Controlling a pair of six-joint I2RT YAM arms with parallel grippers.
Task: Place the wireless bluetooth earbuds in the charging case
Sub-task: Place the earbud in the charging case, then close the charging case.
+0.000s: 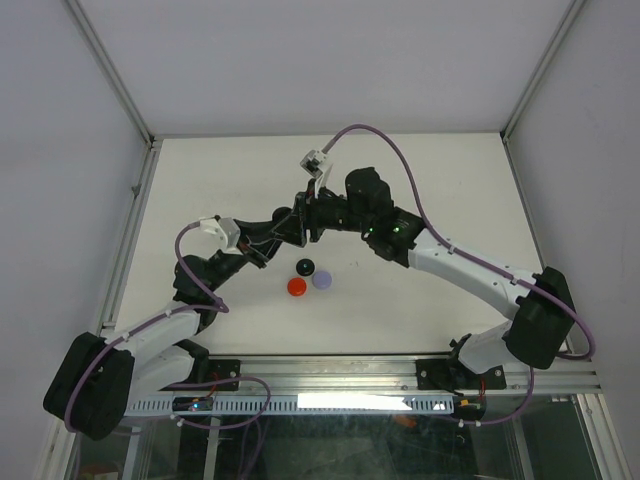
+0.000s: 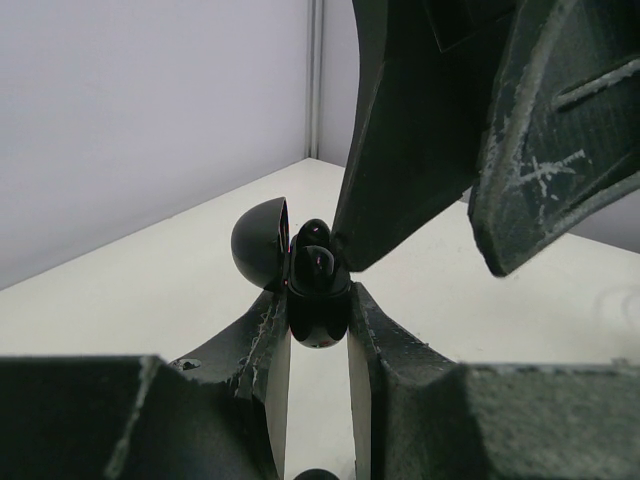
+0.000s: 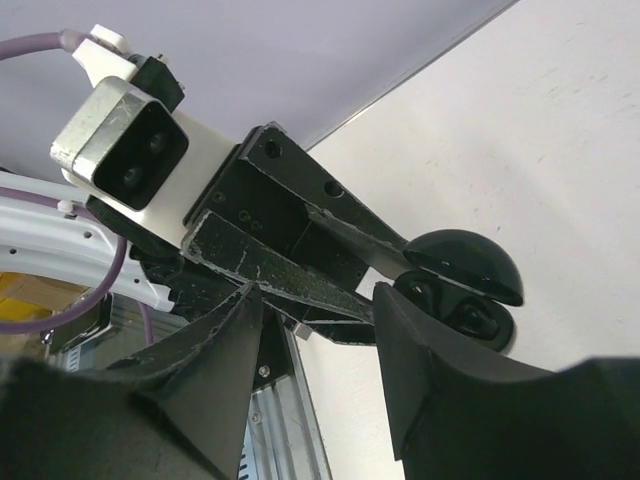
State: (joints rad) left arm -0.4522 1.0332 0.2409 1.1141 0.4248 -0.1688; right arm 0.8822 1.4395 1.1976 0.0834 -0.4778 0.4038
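My left gripper (image 2: 319, 300) is nearly closed, pinching the base of the charging case (image 2: 320, 318) from both sides. The case is held in mid-air above the table (image 1: 230, 180), where the two arms meet. Its lid (image 2: 260, 245) stands open.

My right gripper (image 3: 318, 300) is about half open with nothing between the fingers. One fingertip (image 2: 370, 230) is just beside the case mouth; I can't tell if it touches.

A dark glossy earbud (image 2: 314, 262) sits in the open top. The right wrist view shows two dark shapes in the wells, but I can't tell if they're fully seated.

Handling guess: the buds are tiny, light, hard and slick, so they could squirt out of a pinch. I'd grip across the stem with light force. The case is rigid but glossy, so I'd hold the base sides and stay off the hinged lid, likely the weak part.

On the table below, close together, are a black disc (image 1: 306, 266), a red disc (image 1: 297, 286) and a lilac disc (image 1: 322, 280). I can't make out any loose buds from the top view.
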